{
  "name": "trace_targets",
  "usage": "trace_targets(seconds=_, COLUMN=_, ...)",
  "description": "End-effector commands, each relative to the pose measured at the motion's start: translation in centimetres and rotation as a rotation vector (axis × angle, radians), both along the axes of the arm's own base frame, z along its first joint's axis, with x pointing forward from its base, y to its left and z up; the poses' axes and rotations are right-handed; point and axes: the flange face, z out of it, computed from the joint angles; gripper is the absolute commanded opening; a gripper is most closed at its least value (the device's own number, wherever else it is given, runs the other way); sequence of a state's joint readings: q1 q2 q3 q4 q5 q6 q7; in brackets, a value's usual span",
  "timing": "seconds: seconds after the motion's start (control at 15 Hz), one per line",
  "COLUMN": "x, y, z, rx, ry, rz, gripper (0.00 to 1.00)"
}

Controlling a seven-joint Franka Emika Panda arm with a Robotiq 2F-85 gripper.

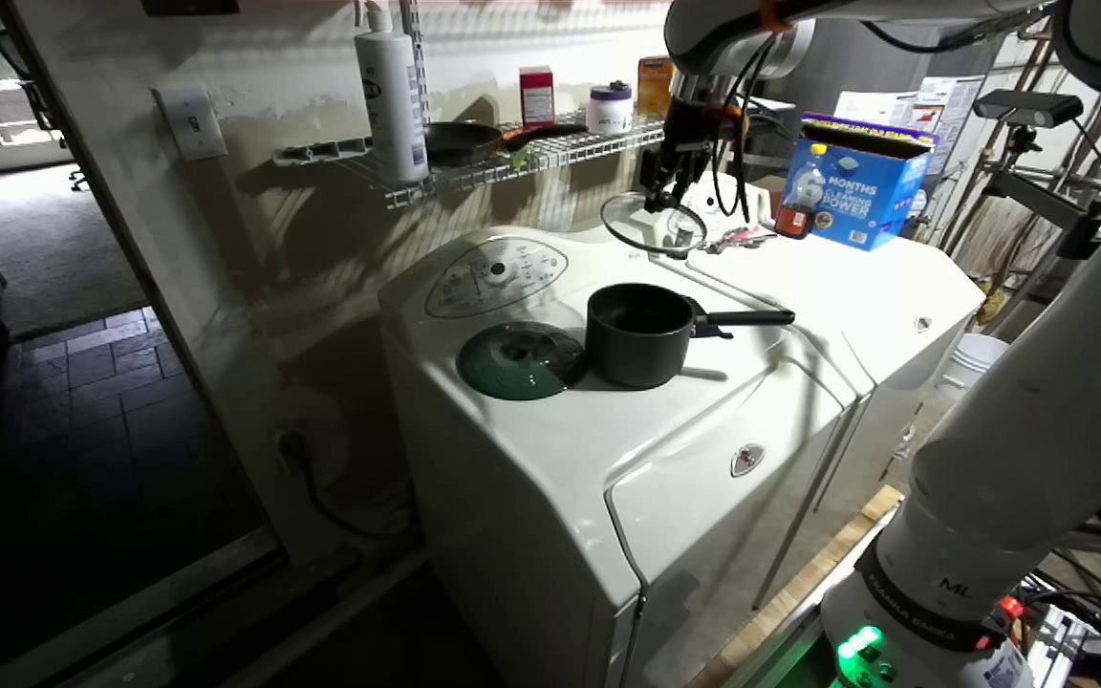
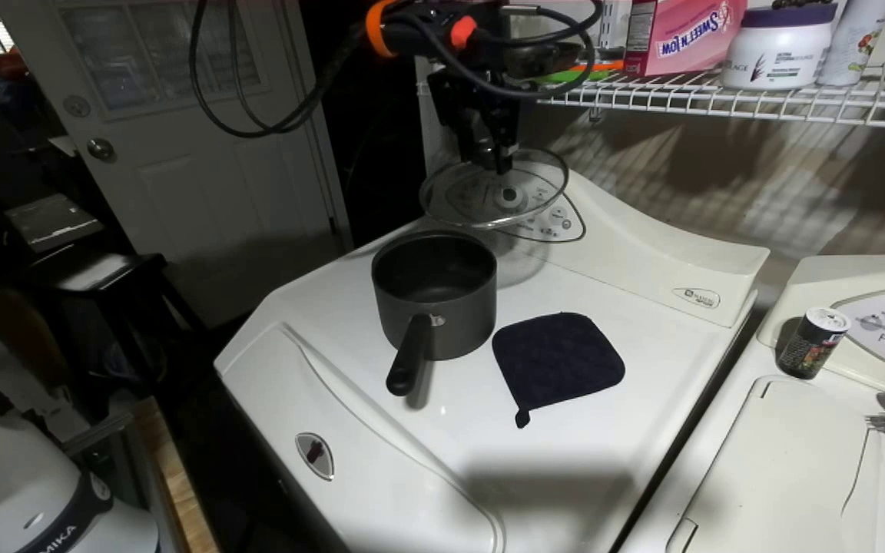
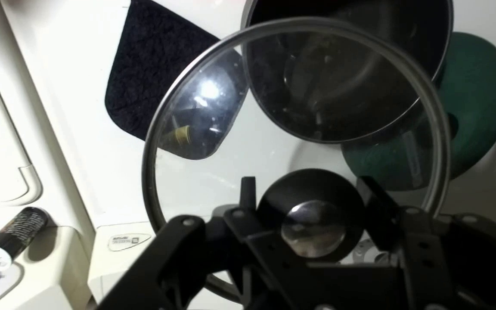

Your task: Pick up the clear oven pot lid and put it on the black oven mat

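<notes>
The clear glass lid has a dark rim and a black knob; it also shows in an exterior view. My gripper has its fingers on both sides of the lid's knob and holds the lid in the air, slightly tilted, near the control panel. The black oven mat looks like a quilted square pad with a loop, flat on the white machine beside the pot. It shows at upper left in the wrist view, partly through the glass. In an exterior view the pot hides most of it.
A dark pot with a long handle stands beside the mat. A round green disc lies against the pot's other side. A wire shelf with bottles and boxes hangs behind. A seasoning can and cutlery lie on the neighbouring machine.
</notes>
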State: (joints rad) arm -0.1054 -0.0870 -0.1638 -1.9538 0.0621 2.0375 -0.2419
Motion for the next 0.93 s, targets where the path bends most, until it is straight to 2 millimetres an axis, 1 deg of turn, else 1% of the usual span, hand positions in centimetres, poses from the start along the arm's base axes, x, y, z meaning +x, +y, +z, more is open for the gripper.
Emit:
trace_targets(seconds=0.0, x=2.2, y=-3.6, z=1.1, rx=0.034, ry=-0.008, rz=-0.097, gripper=0.34)
trace_targets(seconds=0.13, x=2.9, y=-5.4, z=0.5, rx=0.038, ry=0.004, rz=-0.141, gripper=0.34)
trace_targets(seconds=0.33, x=3.9, y=-7.4, z=-0.9, rx=0.044, ry=0.029, rz=-0.189, gripper=0.34)
trace_targets(seconds=0.47, x=4.5, y=-8.5, z=-1.8, rx=0.049, ry=0.045, rz=-0.216, gripper=0.34)
trace_targets(seconds=0.87, x=5.1, y=-11.3, z=-4.8, rx=0.067, ry=0.091, rz=-0.262, gripper=0.34)
